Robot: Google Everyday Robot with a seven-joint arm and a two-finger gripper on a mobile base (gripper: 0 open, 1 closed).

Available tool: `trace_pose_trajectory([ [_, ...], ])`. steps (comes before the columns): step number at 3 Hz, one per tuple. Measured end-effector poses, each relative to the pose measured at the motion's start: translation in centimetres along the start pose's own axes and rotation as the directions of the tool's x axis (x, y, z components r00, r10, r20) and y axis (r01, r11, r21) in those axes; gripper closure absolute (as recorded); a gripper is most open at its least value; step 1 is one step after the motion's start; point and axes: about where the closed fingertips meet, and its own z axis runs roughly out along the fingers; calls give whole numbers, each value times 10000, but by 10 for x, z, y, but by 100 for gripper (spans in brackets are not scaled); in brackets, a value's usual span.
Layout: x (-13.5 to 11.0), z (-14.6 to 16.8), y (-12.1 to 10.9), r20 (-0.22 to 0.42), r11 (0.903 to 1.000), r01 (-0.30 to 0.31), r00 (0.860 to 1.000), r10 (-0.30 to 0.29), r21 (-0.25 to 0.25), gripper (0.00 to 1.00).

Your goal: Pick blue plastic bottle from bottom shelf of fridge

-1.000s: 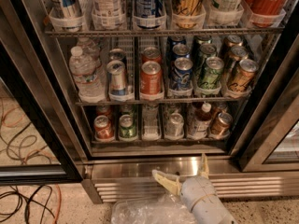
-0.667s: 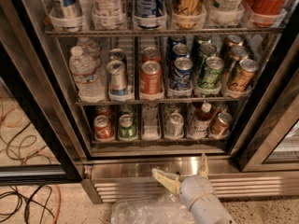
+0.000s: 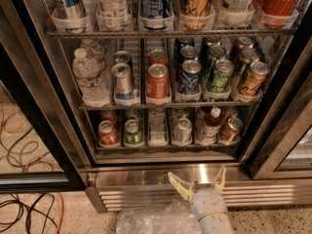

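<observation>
The fridge [image 3: 161, 179] stands open in front of me, a steel cooler with wire racks. On the bottom shelf [image 3: 161, 147] the blue plastic bottle [image 3: 209, 126], dark with a white cap and pale label, stands upright in the second lane from the right, between a silver can [image 3: 182, 129] and a bronze can [image 3: 230, 129]. My gripper [image 3: 197, 179] is below the shelf, in front of the steel base, with its two pale fingers spread open and empty, pointing up toward the bottle.
A red can [image 3: 107, 133] and a green can [image 3: 132, 132] stand at the shelf's left. The middle rack holds a clear water bottle [image 3: 90, 77] and several cans. Black door frames [image 3: 34, 126] flank the opening. Cables [image 3: 24, 213] lie on the floor at the left. Crumpled clear plastic [image 3: 151, 221] lies below.
</observation>
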Motion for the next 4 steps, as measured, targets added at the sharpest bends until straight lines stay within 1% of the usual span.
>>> trace_pose_trajectory([
  [1, 6, -4, -25, 1259, 9951, 64, 9919, -189, 986, 0],
  [2, -4, -6, -18, 1789, 9960, 254, 9830, -404, 853, 0],
  [3, -5, -6, -18, 1785, 9961, 259, 9831, -408, 849, 0],
  [4, -3, -2, -23, 2386, 9945, -31, 9709, -220, 1043, 0],
])
